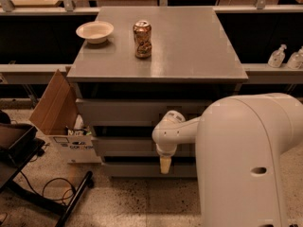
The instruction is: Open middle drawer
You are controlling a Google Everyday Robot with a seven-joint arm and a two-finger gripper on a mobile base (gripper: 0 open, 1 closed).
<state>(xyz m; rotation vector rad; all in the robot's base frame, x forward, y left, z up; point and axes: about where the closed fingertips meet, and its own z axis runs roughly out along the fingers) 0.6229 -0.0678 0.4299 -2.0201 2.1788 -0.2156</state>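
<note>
The grey cabinet has three drawers under its flat top (189, 46). The middle drawer (124, 146) shows only its plain flat front; none of its inside is visible. The taller top drawer (118, 111) is above it and the lowest drawer (137, 170) is below it. My gripper (164, 165) hangs pointing down from the white wrist (166, 131), in front of the middle drawer's right half, with its tip in front of the lowest drawer. My large white arm (246, 160) hides the right ends of the drawers.
A white bowl (94, 31) and a dented can (142, 39) stand on the cabinet top. An open cardboard box (59, 115) sits on the floor at the cabinet's left. A black stand with cables (28, 169) is at the lower left. Bottles (284, 56) stand at the far right.
</note>
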